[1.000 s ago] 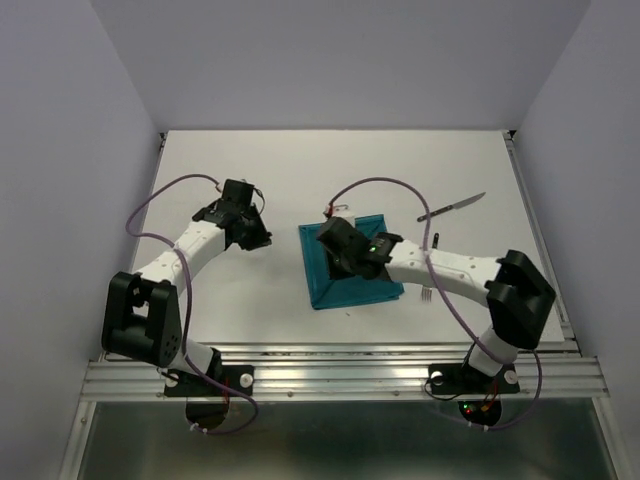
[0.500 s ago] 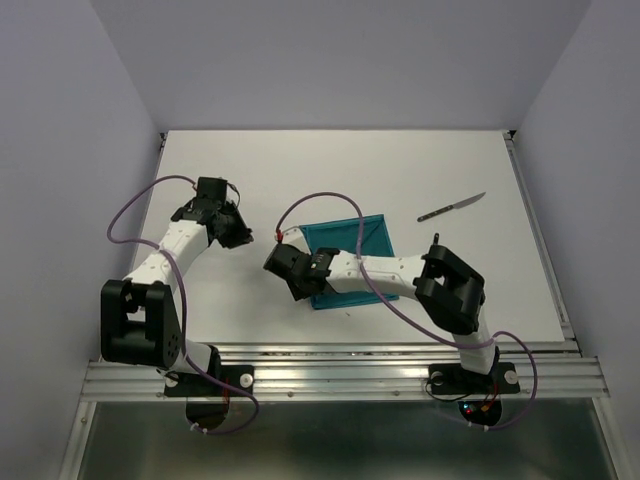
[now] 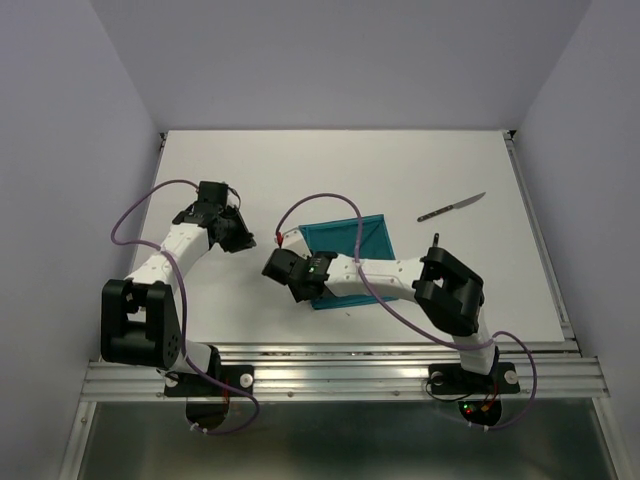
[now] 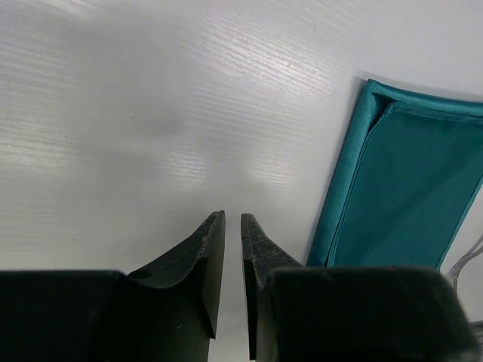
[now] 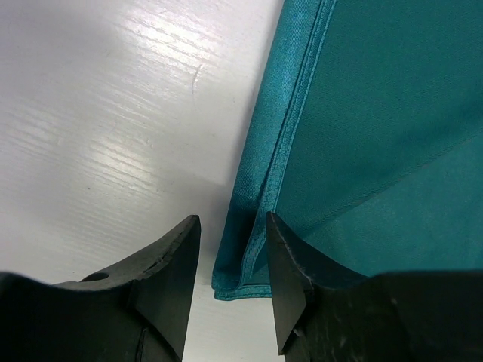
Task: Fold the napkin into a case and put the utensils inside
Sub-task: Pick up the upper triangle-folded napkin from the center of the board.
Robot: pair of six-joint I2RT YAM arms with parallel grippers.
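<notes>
At mid-desk, the napkin: teal cloth lying flat and folded over itself, a doubled hem along its left edge; it also fills the right part of the left wrist view.
Right claw: low at the napkin's near-left corner, fingers parted with the hemmed edge showing between them, not pinched.
Left claw: just left of the napkin over bare desk, fingers drawn to a thin slit, holding nothing.
Knife: well apart to the right of the napkin, lying at a slant.
Changed, right arm: a second ago its claw sat over the left part of the cloth; it has come down and a little left to the corner, and the elbow has folded in beside the napkin's right side.
Changed, left arm: drawn back a little to the left.
Unchanged: napkin and knife lie as before.
Hidden: the napkin's near edge lies under the right forearm in the top view; of the fork only a thin end shows above the elbow.
Hard to tell: whether the right fingertips touch the cloth.
</notes>
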